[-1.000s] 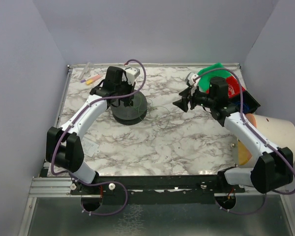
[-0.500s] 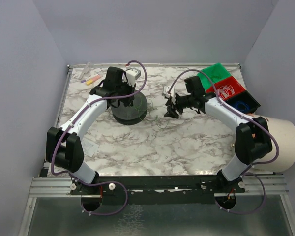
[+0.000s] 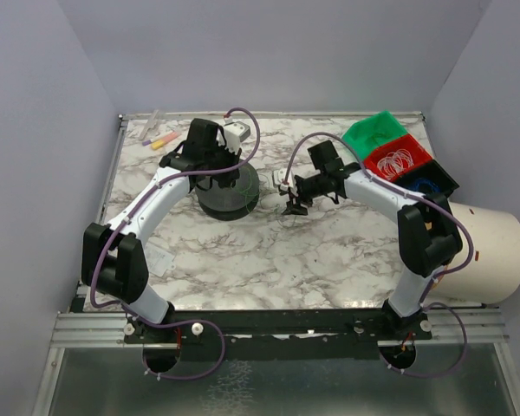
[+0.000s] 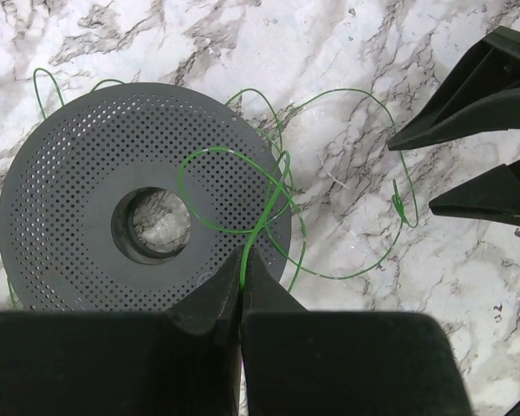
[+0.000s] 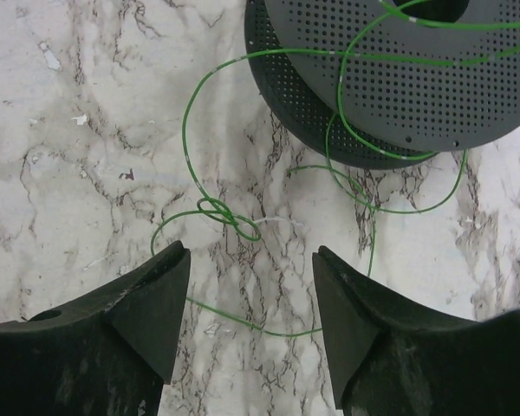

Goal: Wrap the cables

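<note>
A thin green cable point(image 4: 399, 201) lies in loose loops over and beside a black perforated spool point(image 4: 87, 191) on the marble table. My left gripper point(image 4: 241, 269) is shut on a strand of this cable at the spool's near rim; in the top view it sits over the spool point(image 3: 230, 198). My right gripper point(image 5: 251, 260) is open and empty, hovering above the table with the cable's small knot point(image 5: 230, 217) just ahead of its fingertips. Its fingers point(image 4: 477, 104) show at the right of the left wrist view. Whitish coiled cables point(image 3: 397, 159) lie in a red bin.
Green point(image 3: 374, 132), red point(image 3: 413, 147) and dark point(image 3: 426, 182) bins stand at the back right; the dark one holds a blue coil. A large white cylinder point(image 3: 490, 251) lies off the right edge. Markers point(image 3: 160, 139) lie at the back left.
My right arm has swung left from the bins to just right of the spool, over the green cable's knot. The left arm has not moved.
</note>
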